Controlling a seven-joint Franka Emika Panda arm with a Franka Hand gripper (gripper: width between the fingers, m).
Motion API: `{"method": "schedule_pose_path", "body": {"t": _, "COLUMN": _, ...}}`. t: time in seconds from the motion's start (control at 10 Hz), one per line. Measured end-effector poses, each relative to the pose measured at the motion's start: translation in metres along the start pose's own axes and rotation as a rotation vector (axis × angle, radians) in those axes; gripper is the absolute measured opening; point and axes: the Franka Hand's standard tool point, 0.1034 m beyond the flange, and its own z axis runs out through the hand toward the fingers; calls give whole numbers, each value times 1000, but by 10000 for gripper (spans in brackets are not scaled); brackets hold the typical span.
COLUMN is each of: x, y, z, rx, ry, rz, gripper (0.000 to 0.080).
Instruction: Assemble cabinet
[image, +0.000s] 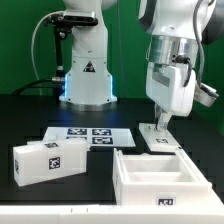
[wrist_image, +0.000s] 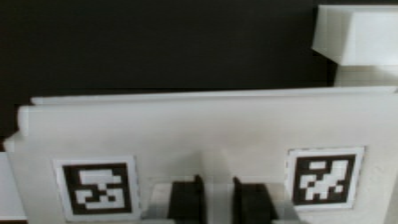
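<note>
**Gripper low over small panel, cabinet at 6 o'clock**

One arm only; gripper (image: 160, 124) hangs low over a small white tagged panel (image: 161, 139); wrist view shows the fingers (wrist_image: 185, 198) close together with a thin white sliver between; clamped or not, cannot tell; cabinet (image: 160, 178) sits open side up just beside the panel, at 6 o'clock from the gripper in the exterior view, long axis 9-to-3; tagged block (image: 48, 160) well apart at 8 o'clock; likely next move runs toward 6.

1. no words or numbers legible anywhere
2. triangle warning sticker (image: 87, 68) on background robot base (image: 88, 92)
3. black-and-white square tags (wrist_image: 98, 187), patterns only: on marker board (image: 87, 136), small block (image: 48, 162), cabinet (image: 140, 185) front, white part (wrist_image: 196, 130) in wrist view
</note>
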Motion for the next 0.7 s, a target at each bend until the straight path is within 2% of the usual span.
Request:
{"method": "schedule_pose_path", "body": {"t": 0.1, "x": 5, "y": 2, "z": 0, "rx": -30, "ry": -3, "rz": 5, "gripper": 64}}
{"method": "schedule_pose_path", "body": {"t": 0.2, "x": 10, "y": -3, "z": -3, "rx": -56, "ry": -8, "rz": 10, "gripper": 64}}
{"method": "schedule_pose_path", "body": {"t": 0.3, "x": 12, "y": -10, "z": -6, "rx": -51, "ry": -10, "rz": 15, "gripper": 64}}
{"method": "schedule_pose_path", "body": {"t": 0.7, "x": 8, "y": -11, "z": -6, "rx": -46, "ry": -8, "rz": 11, "gripper": 64}}
